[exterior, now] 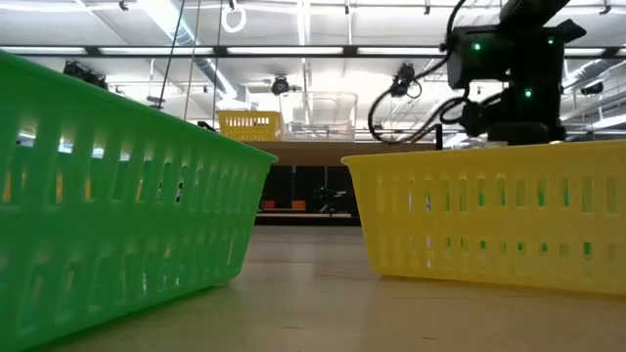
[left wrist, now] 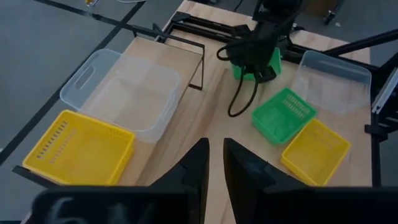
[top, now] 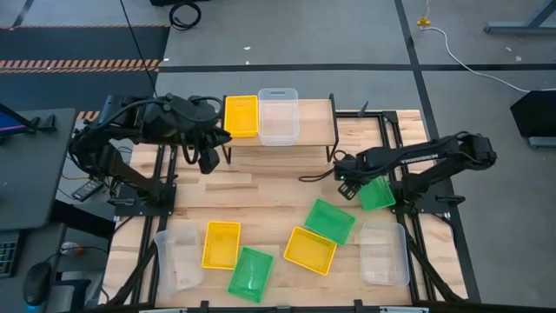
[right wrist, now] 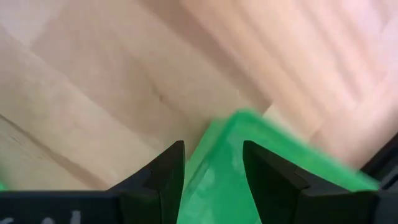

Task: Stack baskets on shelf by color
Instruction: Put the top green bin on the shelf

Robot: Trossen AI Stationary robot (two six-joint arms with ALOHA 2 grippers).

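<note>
- High view: on the shelf (top: pixel 317 117) at the bench's far edge, yellow basket (top: pixel 241 116) and clear basket (top: pixel 278 115) side by side, touching. Left gripper (top: pixel 208 162) just off the shelf's left end, above the bench, empty. Right gripper (top: pixel 347 186) near the shelf's right leg, part open at a green basket (top: pixel 376 193). Toward the near edge: two clear, two yellow, two green baskets lying loose, one clear basket at each near corner.
- Low view: near green basket (exterior: pixel 117 196) and near yellow basket (exterior: pixel 489 220) large in front; shelf behind, carrying its two baskets.
- Left wrist view: fingers (left wrist: pixel 198 171) narrow, nothing between; shelf baskets ahead, other arm farther off.
- Right wrist view: fingers (right wrist: pixel 165 174) on both sides of the green basket's wall, not yet holding it.
</note>
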